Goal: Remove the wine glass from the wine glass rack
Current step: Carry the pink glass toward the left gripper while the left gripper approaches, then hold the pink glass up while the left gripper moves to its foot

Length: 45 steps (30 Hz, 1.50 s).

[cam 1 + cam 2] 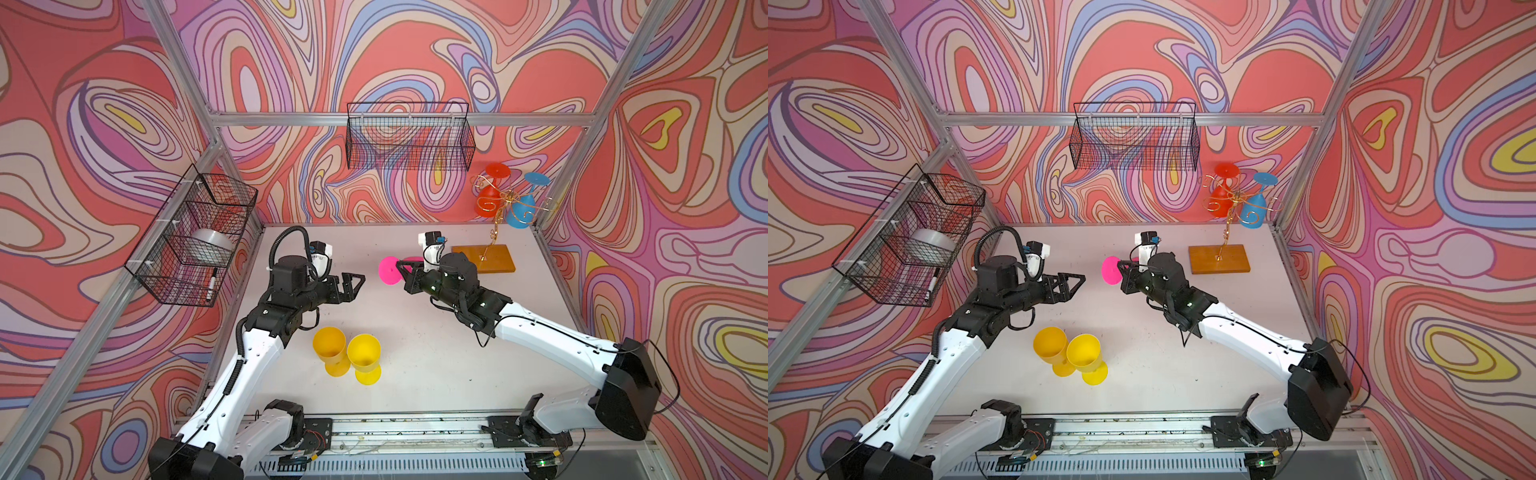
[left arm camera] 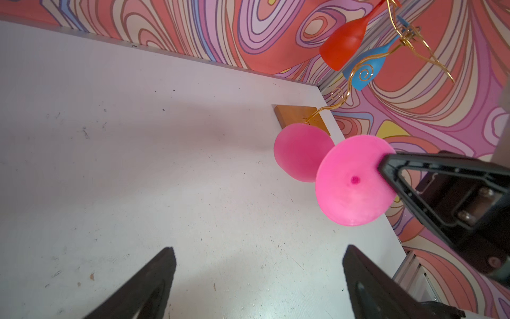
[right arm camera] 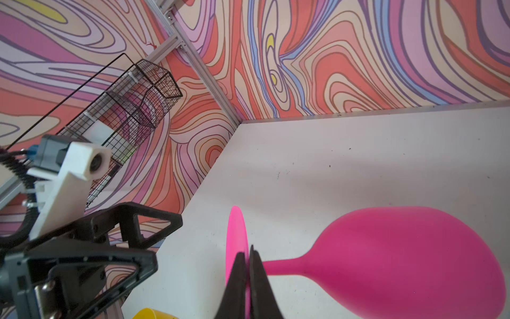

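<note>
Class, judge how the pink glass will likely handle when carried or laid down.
The pink glass looks like matte plastic: probably light, not brittle. The right gripper pinches only the edge of its foot, so it may swivel. Laid sideways, its round bowl would likely roll.

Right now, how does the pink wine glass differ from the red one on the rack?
The pink wine glass is off the wine glass rack; the red wine glass hangs on it.
Pink is held sideways, its foot's edge pinched in the right tool; red hangs foot up, gripped by nothing.
Colour: pink versus red.
Shared: same stemmed shape, opaque.
</note>
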### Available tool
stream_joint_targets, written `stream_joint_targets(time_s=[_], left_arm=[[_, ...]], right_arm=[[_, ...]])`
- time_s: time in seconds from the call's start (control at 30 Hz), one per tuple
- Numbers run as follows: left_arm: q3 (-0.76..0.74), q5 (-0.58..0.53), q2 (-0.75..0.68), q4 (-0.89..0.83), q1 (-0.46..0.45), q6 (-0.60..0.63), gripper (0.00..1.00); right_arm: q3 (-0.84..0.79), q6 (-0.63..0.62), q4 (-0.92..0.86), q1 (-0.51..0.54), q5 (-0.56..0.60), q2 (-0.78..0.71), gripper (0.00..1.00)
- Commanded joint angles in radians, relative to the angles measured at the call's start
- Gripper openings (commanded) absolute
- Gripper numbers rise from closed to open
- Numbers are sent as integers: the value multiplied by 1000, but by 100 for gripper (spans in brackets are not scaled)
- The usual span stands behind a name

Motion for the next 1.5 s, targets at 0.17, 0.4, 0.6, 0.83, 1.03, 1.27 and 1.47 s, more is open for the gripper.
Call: stream_joint_targets(time_s=[0.17,0.4,0.6,0.83,1.03,1.27,1.47], left_arm=[[52,-28,-11,-46,64,-151,94],[61,-160,-66,-76,85,-287,94],[52,-294,-120,-105,98,-408,93],[85,-364,-106,-193,102,-539,88],[144,-372,-52,-294,102,-634,88],[237,-366,16,-444,102,-734,83],[257,-299,54,-469,102,-791,79]], right_arm=[[47,-240,192,53,-33,74,0],[36,-446,330,98,-8,125,0],[22,-571,454,109,-33,175,0],[45,-746,504,139,-13,247,0],[38,-884,598,158,35,279,0],[20,-1083,720,199,113,323,0],[9,-1146,768,203,132,338,0]])
